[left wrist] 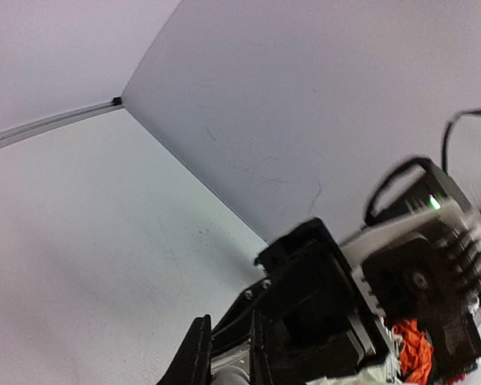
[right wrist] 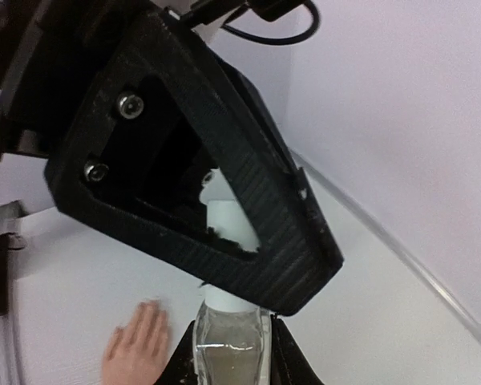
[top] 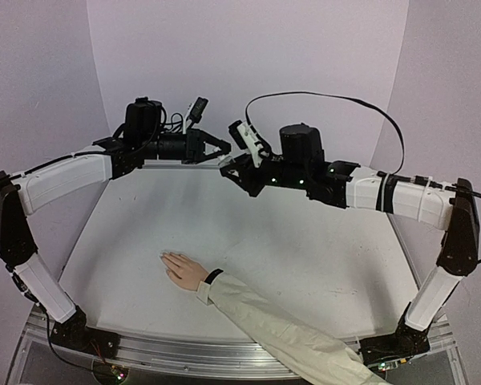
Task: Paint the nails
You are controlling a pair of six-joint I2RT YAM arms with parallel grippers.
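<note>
Two grippers are clenched: right gripper [top: 224, 165] on bottle [right wrist: 228, 353], left gripper [top: 224, 149] on cap [right wrist: 227, 218]. Uncapping is judged in hand — cap must be twisted free before nails [top: 163, 257] are painted.

The left arm [top: 64, 178] and right arm [top: 397, 198] share white shells [top: 44, 287] on their long links, with black joints [top: 8, 220], motor housings [top: 302, 141] and bases [top: 82, 334]. A thin black cable [top: 337, 99] loops over the right arm, which carries small green lights [top: 330, 169]. The left gripper [top: 224, 149] has black ribbed fingers [right wrist: 224, 120] fixed with silver screw heads [right wrist: 129, 104].
</note>
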